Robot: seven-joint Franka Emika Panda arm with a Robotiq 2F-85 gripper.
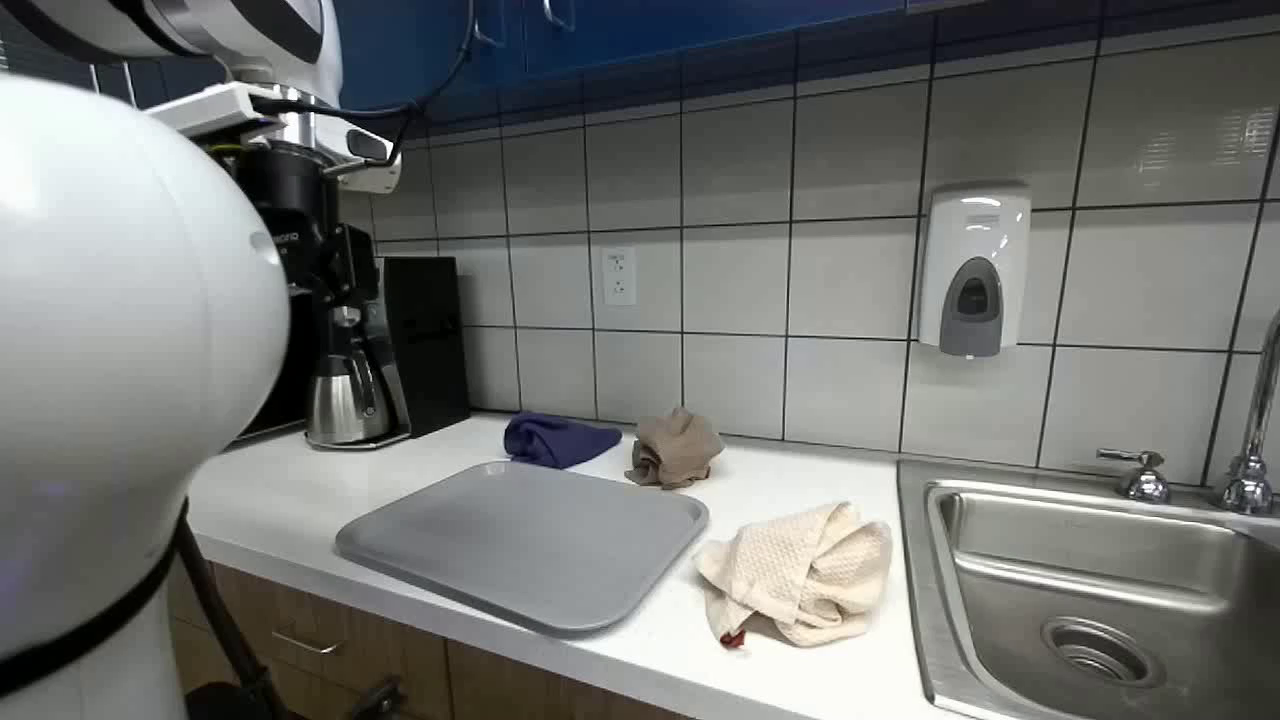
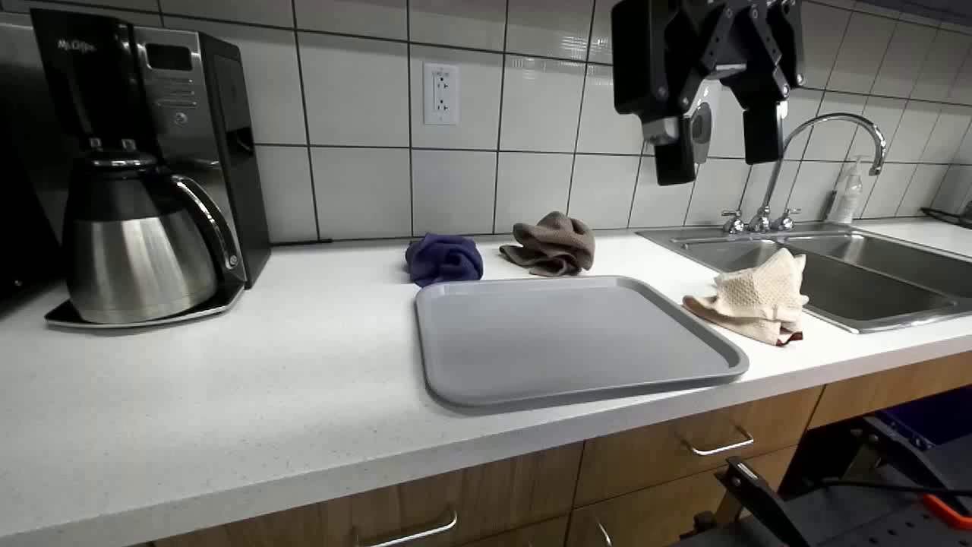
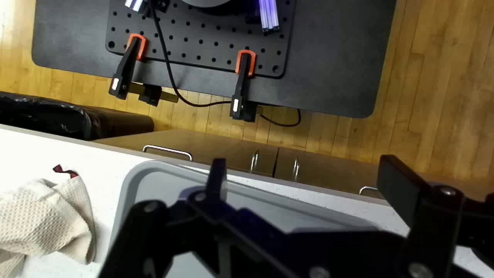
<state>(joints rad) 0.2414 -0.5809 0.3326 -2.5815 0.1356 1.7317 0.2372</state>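
Gripper (image 2: 719,156) is hanging above gray tray (image 2: 569,338), fingers gaping wide, holding nothing; navy cloth (image 2: 445,260), brown cloth (image 2: 560,241) lying wallside, cream waffle-weave cloth (image 2: 759,295) separating tray and sink (image 1: 930,560).

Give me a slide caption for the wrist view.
Open, empty gripper above a white counter, partly hiding a gray tray, with a crumpled cream cloth lying beside the tray.
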